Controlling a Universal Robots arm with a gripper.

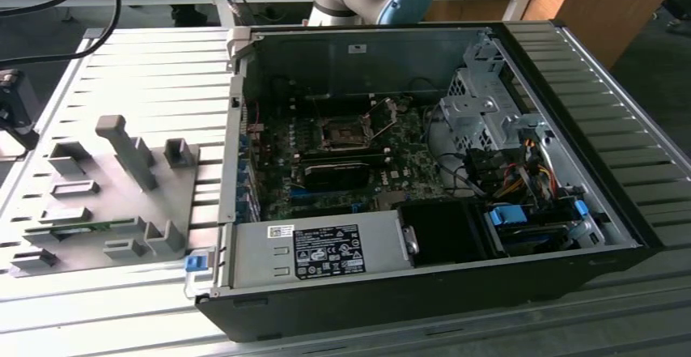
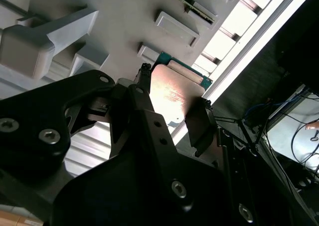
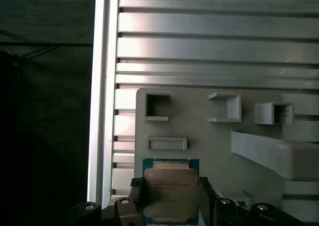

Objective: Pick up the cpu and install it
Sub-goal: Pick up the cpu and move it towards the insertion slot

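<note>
Quick status from my end. The gripper has its jaws clenched on the cpu. In the first wrist view the chip sits square between the two black fingers, one pressed against each side edge, with the silvery top facing the camera and a thin green border showing around it.

The second wrist view gives the same story from a lower angle. There the cpu is pinched across the gripper, with one finger on its left edge and the other on the right edge.

The chip is over the corner of the grey plate with all the little holders on it, just beside a small rectangular frame. It's not resting on the plate but lifted off it.

In the exterior view that grey plate lies on the ribbed table, on the exterior view's left of the open computer case. The socket is inside the case on the board, well apart from the chip.
</note>
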